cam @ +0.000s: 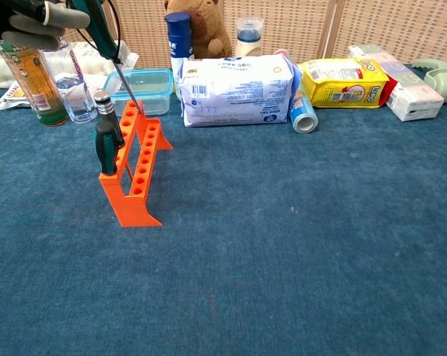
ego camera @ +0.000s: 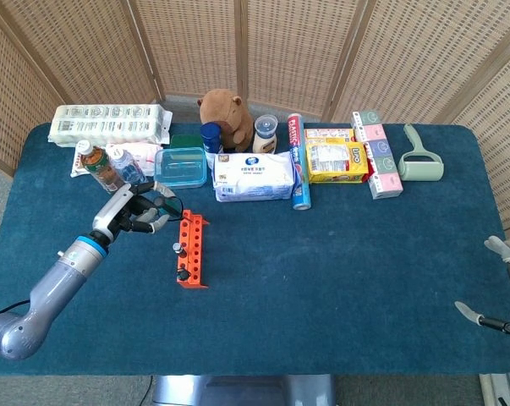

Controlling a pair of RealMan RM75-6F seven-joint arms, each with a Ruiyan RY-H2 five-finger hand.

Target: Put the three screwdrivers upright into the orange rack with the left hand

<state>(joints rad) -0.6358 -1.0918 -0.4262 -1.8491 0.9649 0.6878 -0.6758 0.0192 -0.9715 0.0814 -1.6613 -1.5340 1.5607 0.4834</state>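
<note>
At the left of the frame, the left hand (ego camera: 139, 212) grips a screwdriver (cam: 113, 65) tilted, tip over the orange rack (cam: 134, 162); another screwdriver (cam: 107, 141) stands upright inside; right hand (ego camera: 498, 283) idle, apparently empty

"PLASTIC" printed down the side of the blue tube (ego camera: 298, 161). "LINO"-like blue letters on the yellow pack (cam: 343, 81), not surely legible. Fine print on the white wipes pack (cam: 236, 90), too small to read.

Left hand (ego camera: 134, 212) with screwdriver (ego camera: 157, 205) beside orange rack (ego camera: 192, 250).
</note>
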